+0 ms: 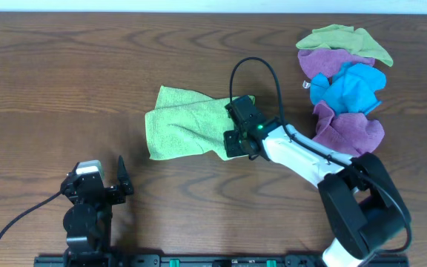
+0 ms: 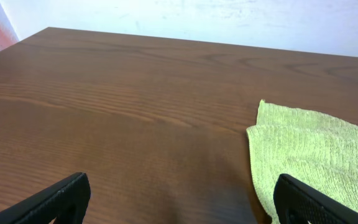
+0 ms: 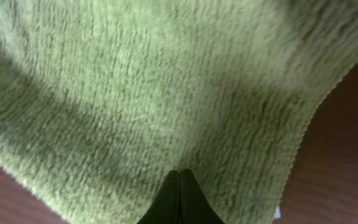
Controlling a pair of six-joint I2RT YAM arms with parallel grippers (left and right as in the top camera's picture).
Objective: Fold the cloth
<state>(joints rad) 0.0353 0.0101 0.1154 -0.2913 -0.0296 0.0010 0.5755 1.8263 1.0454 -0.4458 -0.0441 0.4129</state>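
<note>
Two arms work one wooden table, and only the right one is engaged.

1. Layout. A pile of spare cloths in green, purple and blue lies at the far right of the table, apart from the work. The lime-green cloth lies near the centre. It is partly doubled over, with an upper layer showing along its left side and its edges not lined up.

2. My right gripper sits on the right edge of that cloth. In the right wrist view its jaws stand fully together against the pile of the fabric. I cannot tell whether any fabric is caught between them.

3. My left gripper is parked near the front left edge, jaws wide and holding nothing, well apart from the cloth.

4. Hazards, as I judge them:
- If no fabric is pinched, a lift brings up nothing, or the tips drag the layer and bunch it.
- If only the top layer is pinched, the lower one lags and the fold comes out skewed.
- A wide sweep to the right could brush the spare pile.
- The black cable looped above my right wrist could catch during a rotation.
</note>
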